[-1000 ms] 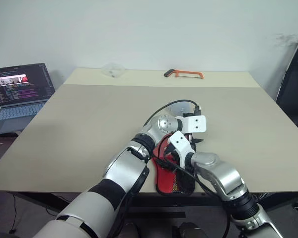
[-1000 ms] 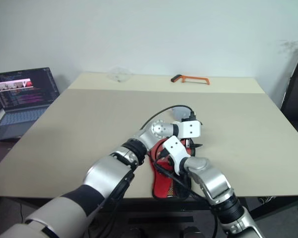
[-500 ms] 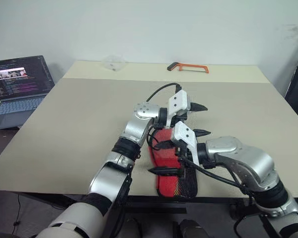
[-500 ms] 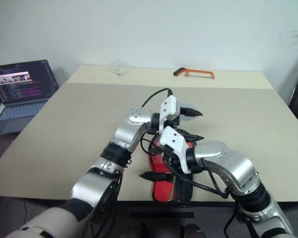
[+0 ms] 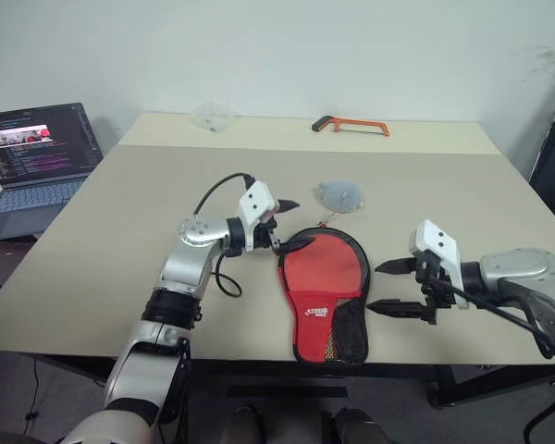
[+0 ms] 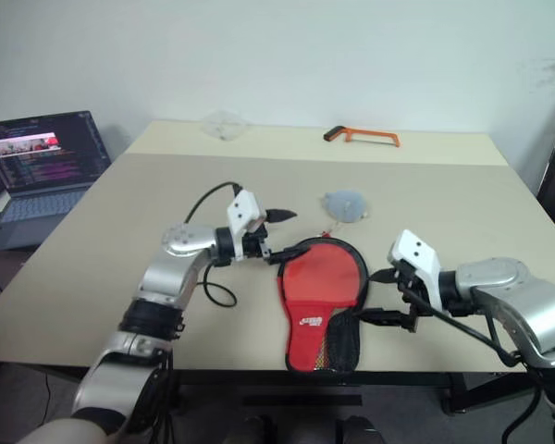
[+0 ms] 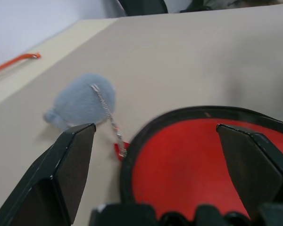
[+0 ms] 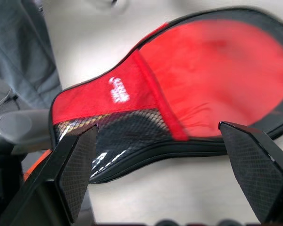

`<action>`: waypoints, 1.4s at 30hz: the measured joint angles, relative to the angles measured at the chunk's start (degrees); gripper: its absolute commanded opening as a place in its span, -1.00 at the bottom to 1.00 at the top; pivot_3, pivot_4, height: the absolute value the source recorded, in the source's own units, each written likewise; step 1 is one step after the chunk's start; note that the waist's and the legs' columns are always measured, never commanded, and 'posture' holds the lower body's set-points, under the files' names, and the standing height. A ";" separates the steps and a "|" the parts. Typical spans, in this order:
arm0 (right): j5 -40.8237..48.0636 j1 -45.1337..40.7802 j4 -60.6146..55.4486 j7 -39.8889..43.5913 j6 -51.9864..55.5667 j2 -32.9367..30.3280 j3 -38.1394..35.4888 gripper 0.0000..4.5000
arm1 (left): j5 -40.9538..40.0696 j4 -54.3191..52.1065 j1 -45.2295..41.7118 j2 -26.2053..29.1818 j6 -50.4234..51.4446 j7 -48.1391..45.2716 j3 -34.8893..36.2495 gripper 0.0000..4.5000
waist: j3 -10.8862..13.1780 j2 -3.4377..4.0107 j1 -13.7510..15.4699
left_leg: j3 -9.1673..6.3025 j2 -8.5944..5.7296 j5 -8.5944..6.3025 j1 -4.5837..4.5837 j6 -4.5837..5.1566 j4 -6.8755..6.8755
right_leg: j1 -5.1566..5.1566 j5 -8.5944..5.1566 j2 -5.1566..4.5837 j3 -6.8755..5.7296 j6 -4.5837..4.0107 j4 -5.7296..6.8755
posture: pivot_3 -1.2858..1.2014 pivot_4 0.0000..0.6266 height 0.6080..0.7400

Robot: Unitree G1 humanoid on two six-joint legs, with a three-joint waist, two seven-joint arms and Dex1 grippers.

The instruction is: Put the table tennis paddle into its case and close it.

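Red-and-black paddle-shaped fabric case point(image 5: 322, 294) lies flat near the beige counter's point(image 5: 129, 222) front edge — a small grey round plush charm just beyond. Left gripper point(image 5: 283, 227) and right gripper point(image 5: 388, 288) flank it, fingers spread wide, empty.

A small grey round plush charm with a thin chain lies mid-counter point(image 5: 148, 213). An orange-handled hacksaw point(image 5: 351, 126) and a clear plastic container point(image 5: 211, 117) sit along the far edge. An open laptop point(image 5: 32, 166) stands beside the left edge.
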 measured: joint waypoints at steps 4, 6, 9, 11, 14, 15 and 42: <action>-0.84 -5.05 5.94 -3.83 -2.12 4.30 -1.71 1.00 | -2.39 -6.02 2.59 1.53 4.85 -1.81 -0.62 0.99 | 0.02 -0.01 -0.33 | 0.01 -0.01 0.00 0.07 0.00 0.02 | 0.08 0.02 -0.01 0.02 0.01 -0.01 | 0.03 -0.52 1.00; -2.53 -9.20 10.98 -7.93 -3.49 7.84 -2.63 1.00 | -2.25 -7.70 4.31 1.49 5.63 -0.39 -1.21 0.99 | 0.03 -0.01 -0.57 | 0.03 -0.02 0.00 0.19 0.00 0.02 | 0.21 0.02 -0.03 0.04 0.02 -0.03 | 0.03 -0.52 1.00; -6.25 -16.40 20.57 -16.80 -5.60 14.74 -4.29 1.00 | -0.55 -8.45 7.90 -0.39 6.73 4.56 -2.58 0.99 | 0.05 -0.02 -0.61 | 0.01 -0.01 0.01 0.24 0.00 0.02 | 0.25 0.03 -0.03 0.02 0.01 -0.02 | 0.03 -0.52 1.00; -9.32 -21.78 28.53 -23.90 -7.06 19.83 -4.95 1.00 | 1.59 -8.32 9.89 -2.35 6.82 9.31 -3.66 0.99 | 0.06 -0.02 -0.55 | 0.01 -0.01 0.01 0.23 0.00 0.02 | 0.24 0.03 -0.03 0.03 0.01 -0.02 | 0.03 -0.52 1.00; -13.87 -28.71 41.94 -31.83 -11.10 25.50 -5.46 1.00 | 4.09 -8.01 10.93 -5.36 6.50 15.48 -4.60 0.99 | 0.06 -0.02 -0.46 | 0.04 -0.02 0.01 0.21 0.00 0.01 | 0.23 0.07 -0.04 0.03 -0.04 -0.03 | 0.03 -0.52 1.00; -15.43 -30.39 46.18 -33.49 -13.12 26.78 -5.38 1.00 | 4.48 -7.91 10.98 -6.51 6.50 17.20 -4.97 0.99 | 0.06 -0.02 -0.32 | 0.04 -0.03 0.01 0.20 0.00 0.00 | 0.24 0.19 -0.04 0.01 -0.24 -0.05 | 0.03 -0.52 1.00; -27.22 -47.16 99.24 -49.08 -45.26 43.67 -9.74 1.00 | 6.52 -2.54 5.81 -18.22 16.73 30.43 -8.61 0.99 | 0.08 0.04 -0.49 | 0.02 -0.06 0.00 0.20 0.00 -0.07 | 0.24 0.20 -0.05 0.00 -0.27 -0.02 | 0.03 -0.52 1.00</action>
